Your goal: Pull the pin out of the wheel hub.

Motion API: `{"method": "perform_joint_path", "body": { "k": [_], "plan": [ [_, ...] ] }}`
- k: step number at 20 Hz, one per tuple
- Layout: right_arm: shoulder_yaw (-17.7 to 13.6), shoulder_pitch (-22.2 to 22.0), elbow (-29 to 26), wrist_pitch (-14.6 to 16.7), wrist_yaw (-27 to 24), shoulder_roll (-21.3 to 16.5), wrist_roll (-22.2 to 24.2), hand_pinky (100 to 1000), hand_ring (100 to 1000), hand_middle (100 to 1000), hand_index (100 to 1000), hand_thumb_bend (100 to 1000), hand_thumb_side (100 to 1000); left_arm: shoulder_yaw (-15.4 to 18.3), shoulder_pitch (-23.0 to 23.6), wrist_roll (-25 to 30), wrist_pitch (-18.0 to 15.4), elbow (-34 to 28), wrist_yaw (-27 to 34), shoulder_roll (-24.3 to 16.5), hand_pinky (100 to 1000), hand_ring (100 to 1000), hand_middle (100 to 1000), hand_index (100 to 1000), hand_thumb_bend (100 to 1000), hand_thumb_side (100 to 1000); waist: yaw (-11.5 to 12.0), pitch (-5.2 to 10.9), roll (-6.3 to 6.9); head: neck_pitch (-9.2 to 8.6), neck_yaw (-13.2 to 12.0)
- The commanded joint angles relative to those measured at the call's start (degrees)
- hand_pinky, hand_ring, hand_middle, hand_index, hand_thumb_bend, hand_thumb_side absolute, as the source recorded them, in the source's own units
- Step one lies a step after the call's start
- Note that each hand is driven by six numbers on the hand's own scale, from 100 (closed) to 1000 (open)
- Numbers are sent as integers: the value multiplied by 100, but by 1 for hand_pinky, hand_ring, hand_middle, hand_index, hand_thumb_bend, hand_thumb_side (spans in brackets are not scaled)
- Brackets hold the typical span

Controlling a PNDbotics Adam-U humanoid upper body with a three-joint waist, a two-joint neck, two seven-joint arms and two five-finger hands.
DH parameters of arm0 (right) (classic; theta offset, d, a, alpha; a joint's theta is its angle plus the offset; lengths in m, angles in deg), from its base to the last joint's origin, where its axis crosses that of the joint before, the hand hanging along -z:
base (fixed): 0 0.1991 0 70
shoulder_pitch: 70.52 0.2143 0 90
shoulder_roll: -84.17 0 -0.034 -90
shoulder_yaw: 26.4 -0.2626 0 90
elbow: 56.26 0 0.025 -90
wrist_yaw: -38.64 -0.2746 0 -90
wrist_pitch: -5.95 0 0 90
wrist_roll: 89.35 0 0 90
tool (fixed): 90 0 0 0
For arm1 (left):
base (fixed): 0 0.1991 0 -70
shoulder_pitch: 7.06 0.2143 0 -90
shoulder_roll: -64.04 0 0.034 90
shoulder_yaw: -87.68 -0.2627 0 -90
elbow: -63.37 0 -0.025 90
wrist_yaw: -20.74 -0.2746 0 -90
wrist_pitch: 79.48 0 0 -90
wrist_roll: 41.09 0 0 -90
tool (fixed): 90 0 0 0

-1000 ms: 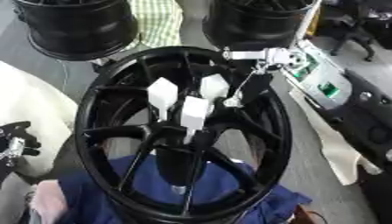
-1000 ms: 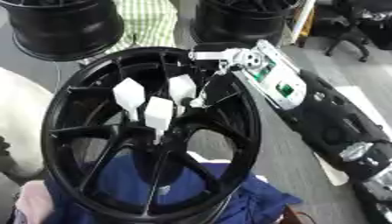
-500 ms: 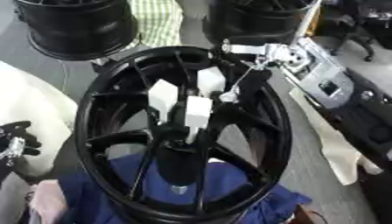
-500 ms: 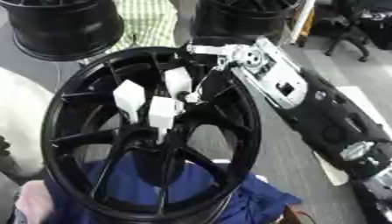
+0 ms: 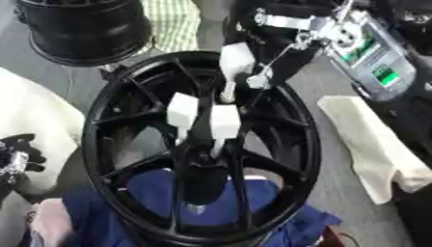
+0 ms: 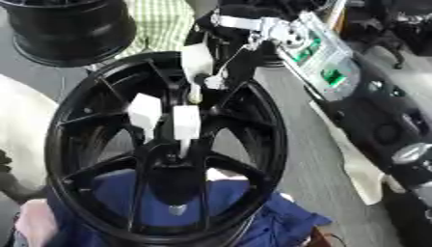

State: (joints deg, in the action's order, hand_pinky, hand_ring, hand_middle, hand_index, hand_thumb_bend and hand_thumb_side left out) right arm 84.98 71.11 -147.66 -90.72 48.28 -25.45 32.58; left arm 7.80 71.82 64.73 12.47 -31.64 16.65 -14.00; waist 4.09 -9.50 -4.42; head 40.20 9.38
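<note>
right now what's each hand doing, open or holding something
Left hand: idle at the left edge, fingers relaxed, open, holding nothing.
Right hand: over the wheel hub, fingers shut on a white pin.

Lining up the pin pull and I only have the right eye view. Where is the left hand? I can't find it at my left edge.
Observer: The left eye view shows it. The left hand sits at the lower left edge, fingers relaxed and pointing right, holding nothing, apart from the rim of the wheel.
Operator: And the pale cloth on the right? I only see a strip of it.
Observer: Its whole length shows in the left eye view. The cloth lies to the right of the wheel and runs toward the lower right, with nothing on it.
</note>
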Motion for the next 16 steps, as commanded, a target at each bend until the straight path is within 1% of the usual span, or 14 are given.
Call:
{"method": "perform_joint_path", "body": {
  "k": [1,4,6,8,9,10,11,12,13,14,15,16],
  "plan": [
    [-363,-18,-459,-95,-240,-612,-119,496,537,348,438,100,100,35,-23,-2,4,-76,-37,-89,575,578,515,751,100,490,-66,120,12,-9,-60],
    [-774,-419,-856,-180,-386,-1156,-378,498,538,350,441,100,100,85,3,-48,9,-80,-33,-124,575,579,515,751,100,491,-181,136,-7,-23,-149],
    [-1107,-864,-1043,-224,-438,-1501,-638,491,535,351,441,100,100,110,16,-73,17,-89,-27,-131,575,579,515,751,100,491,-243,141,-11,-39,-205],
    [-1533,-1503,-1174,-250,-502,-1790,-1075,473,528,353,443,100,100,137,23,-98,24,-101,-21,-128,575,579,515,751,100,491,-305,134,3,-67,-278],
    [-1762,-1886,-1200,-262,-513,-1872,-1347,470,528,360,450,102,100,155,27,-115,26,-107,-15,-125,575,579,515,751,100,491,-341,133,16,-74,-315],
    [-1951,-2237,-1246,-247,-504,-1919,-1604,472,535,392,480,134,100,166,31,-129,28,-113,-8,-121,575,579,515,751,100,491,-361,133,25,-78,-333],
    [-2154,-2631,-1240,-263,-417,-1898,-1866,485,554,449,532,175,100,187,35,-149,30,-120,1,-116,574,580,515,751,100,491,-398,133,40,-85,-370],
    [-2327,-2993,-1239,-283,-248,-1841,-2103,522,597,546,635,240,100,201,38,-164,33,-126,10,-111,574,580,515,751,100,491,-421,134,51,-88,-392],
    [-2485,-3359,-1213,-345,26,-1710,-2294,557,639,651,754,268,108,214,38,-179,36,-132,18,-105,574,580,515,751,100,491,-443,136,62,-89,-409],
    [-2608,-3661,-1200,-408,323,-1545,-2431,575,673,729,819,285,119,223,39,-191,39,-138,26,-100,574,580,515,750,100,491,-459,138,70,-89,-420],
    [-2741,-3951,-1151,-485,591,-1287,-2587,576,694,794,867,311,152,235,44,-203,41,-144,32,-97,574,580,515,751,100,491,-482,140,80,-89,-439],
    [-2840,-4168,-1107,-533,782,-1057,-2761,576,694,794,867,311,152,241,49,-210,42,-147,36,-98,574,580,515,751,100,491,-494,142,86,-89,-449]
  ]
}}
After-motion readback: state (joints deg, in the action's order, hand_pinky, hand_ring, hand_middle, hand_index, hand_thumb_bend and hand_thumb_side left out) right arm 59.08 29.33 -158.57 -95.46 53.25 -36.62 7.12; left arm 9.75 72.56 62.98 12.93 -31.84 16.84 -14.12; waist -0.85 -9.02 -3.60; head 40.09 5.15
